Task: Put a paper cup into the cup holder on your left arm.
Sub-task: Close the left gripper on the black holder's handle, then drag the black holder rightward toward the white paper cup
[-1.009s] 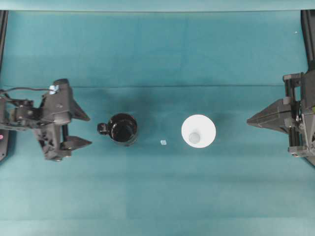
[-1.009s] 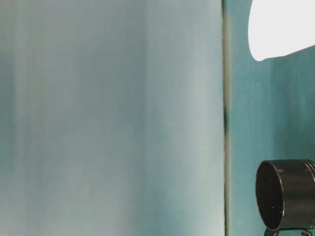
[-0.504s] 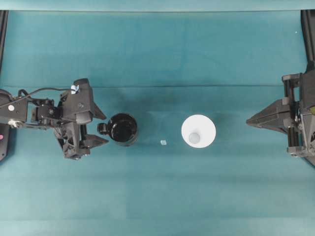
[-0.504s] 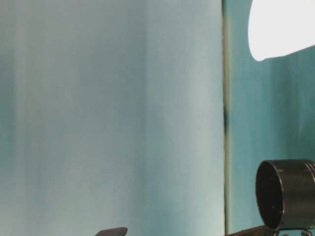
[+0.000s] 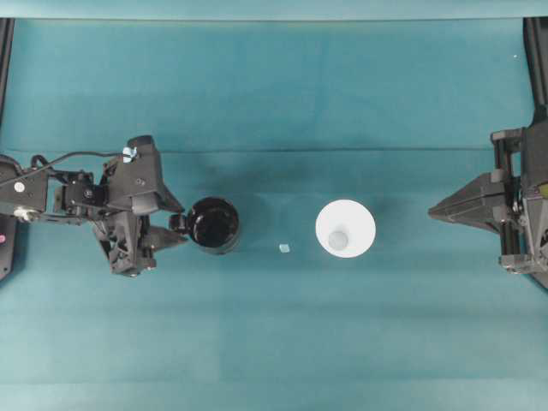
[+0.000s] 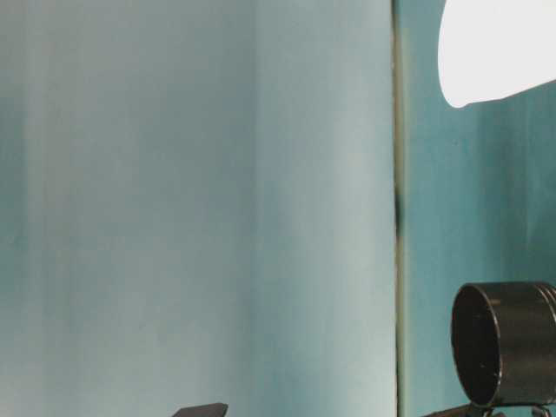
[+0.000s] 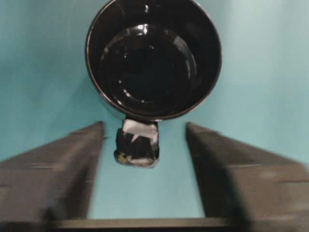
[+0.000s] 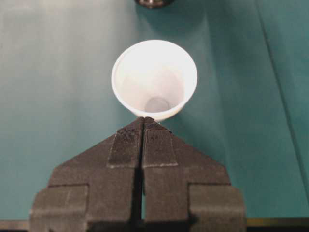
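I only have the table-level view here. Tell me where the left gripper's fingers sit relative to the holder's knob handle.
Observer: In the left wrist view the knob handle lies between the two fingers, a gap showing on each side.
Operator: Give me the holder's contents.
Observer: The cup holder is empty, glossy black inside.
Operator: Report the right gripper.
Observer: The right gripper is shut, tips pointing at the upright paper cup, which is empty.
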Motion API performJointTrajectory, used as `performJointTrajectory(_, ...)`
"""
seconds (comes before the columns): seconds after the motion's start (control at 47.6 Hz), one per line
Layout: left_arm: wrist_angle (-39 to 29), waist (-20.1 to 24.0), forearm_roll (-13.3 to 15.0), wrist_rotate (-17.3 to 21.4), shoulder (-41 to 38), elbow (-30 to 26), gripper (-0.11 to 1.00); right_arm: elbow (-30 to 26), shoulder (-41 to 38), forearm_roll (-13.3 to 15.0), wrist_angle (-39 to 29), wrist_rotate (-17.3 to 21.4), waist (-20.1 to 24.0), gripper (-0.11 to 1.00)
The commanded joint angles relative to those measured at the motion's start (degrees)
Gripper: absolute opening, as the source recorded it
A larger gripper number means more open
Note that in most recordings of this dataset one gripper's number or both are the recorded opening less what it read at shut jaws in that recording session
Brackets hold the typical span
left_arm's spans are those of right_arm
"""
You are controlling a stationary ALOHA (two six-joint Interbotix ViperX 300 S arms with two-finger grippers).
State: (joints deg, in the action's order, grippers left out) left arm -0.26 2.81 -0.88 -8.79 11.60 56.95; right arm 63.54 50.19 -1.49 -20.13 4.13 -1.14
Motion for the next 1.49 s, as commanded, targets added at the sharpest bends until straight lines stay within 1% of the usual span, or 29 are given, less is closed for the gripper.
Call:
performJointTrajectory(0.0, 0.09, 0.00, -0.09, 0.00, 0.26, -0.26, 0.50, -0.79, -0.35, -0.09, 0.26, 0.44, -0.09, -0.03)
performJointTrajectory(0.042, -0.18, 0.00, -0.09, 0.00, 0.26, -0.26, 0.39, -0.88, -0.35, -0.09, 0.26, 0.44, -0.09, -0.03)
performJointTrajectory(0.084, -0.44, -0.09, -0.09, 0.09, 0.26, -0.26, 0.32, -0.79, -0.35, -0.09, 0.26, 0.44, -0.09, -0.03)
performJointTrajectory(0.189, -1.76, -0.18, -0.09, 0.26, 0.26, -0.35, 0.32, -0.88, -0.35, -0.09, 0.26, 0.44, -0.09, -0.03)
performJointTrajectory(0.357, -2.99, -0.70, -0.09, 2.02, 0.26, -0.35, 0.32, -0.79, -0.35, -0.09, 0.26, 0.44, 0.00, -0.03)
performJointTrajectory(0.631, -2.55, -0.70, -0.18, 2.81, 0.35, -1.23, 0.32, -0.79, -0.35, -0.09, 0.26, 0.44, -0.09, -0.03)
performJointTrajectory(0.883, -2.81, 0.09, -0.18, 6.42, 2.29, -3.34, 0.32, -0.88, -0.35, -0.09, 0.26, 0.44, 0.00, -0.03)
performJointTrajectory(0.967, -2.81, 0.26, -0.18, 7.03, 2.46, -4.04, 0.32, -0.79, -0.35, -0.09, 0.26, 0.44, -0.09, -0.03)
performJointTrajectory(1.24, -2.81, 0.26, -0.18, 7.38, 2.20, -6.15, 0.32, -0.79, -0.35, -0.09, 0.26, 0.44, -0.09, -0.03)
performJointTrajectory(1.471, -2.99, 0.00, -0.18, 7.38, 0.09, -10.72, 0.32, -0.79, -0.35, -0.09, 0.18, 0.44, -0.09, -0.03)
